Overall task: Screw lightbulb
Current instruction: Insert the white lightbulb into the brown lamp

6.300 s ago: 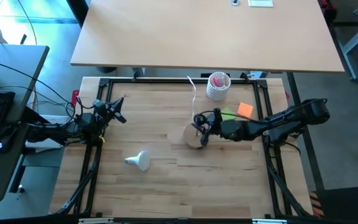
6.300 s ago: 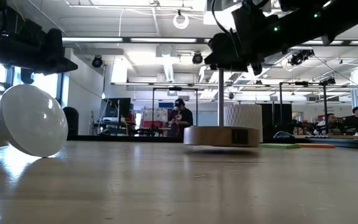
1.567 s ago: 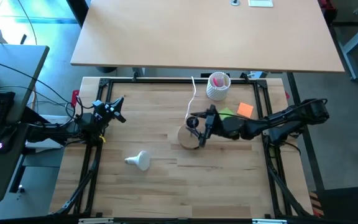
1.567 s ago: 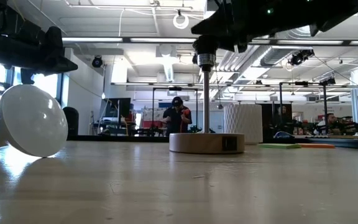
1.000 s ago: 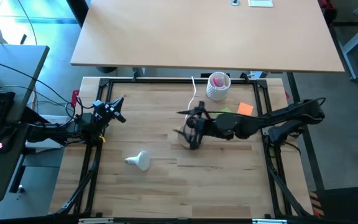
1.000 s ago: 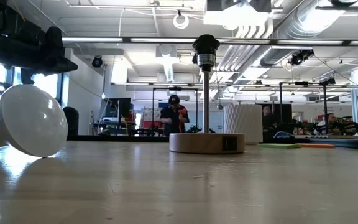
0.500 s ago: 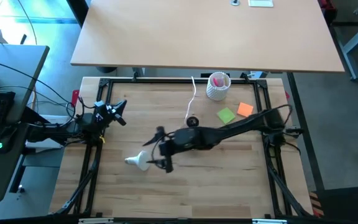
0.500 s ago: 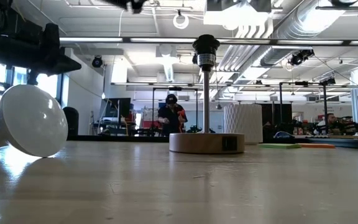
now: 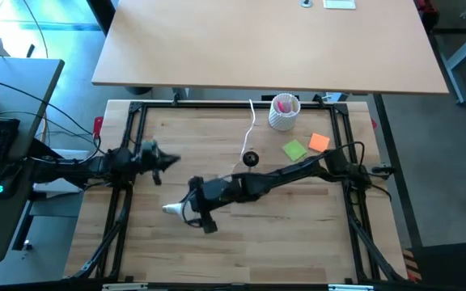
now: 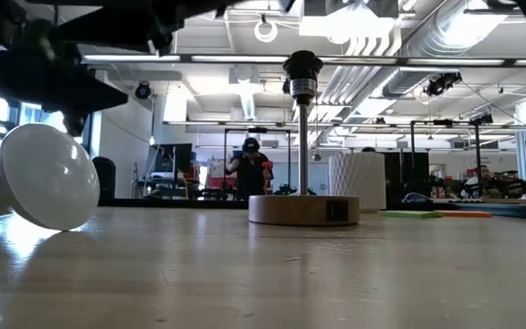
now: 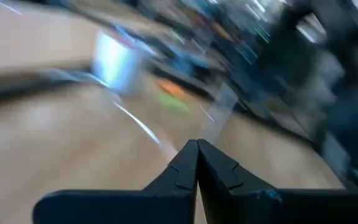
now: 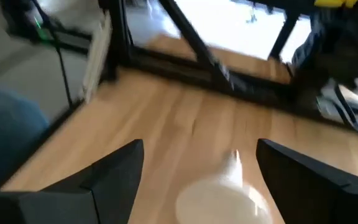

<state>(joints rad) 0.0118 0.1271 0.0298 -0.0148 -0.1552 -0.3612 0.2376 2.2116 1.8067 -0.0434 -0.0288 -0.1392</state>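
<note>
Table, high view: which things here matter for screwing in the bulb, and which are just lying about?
For the job:
- lightbulb, lying on its side
- lamp stand with its socket
- right gripper, jaws open, over the bulb
- left gripper, jaws shut

Lying about:
- white cup with pink contents
- green note
- orange note

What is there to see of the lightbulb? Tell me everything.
The lightbulb is white, with a round glossy globe tapering to a narrow neck; its screw base is hard to make out. It lies on its side on the wooden table, left of centre, neck pointing toward the table's left edge. The right gripper hovers at the globe, jaws open either side of it in the right wrist view; no contact is visible.
</note>
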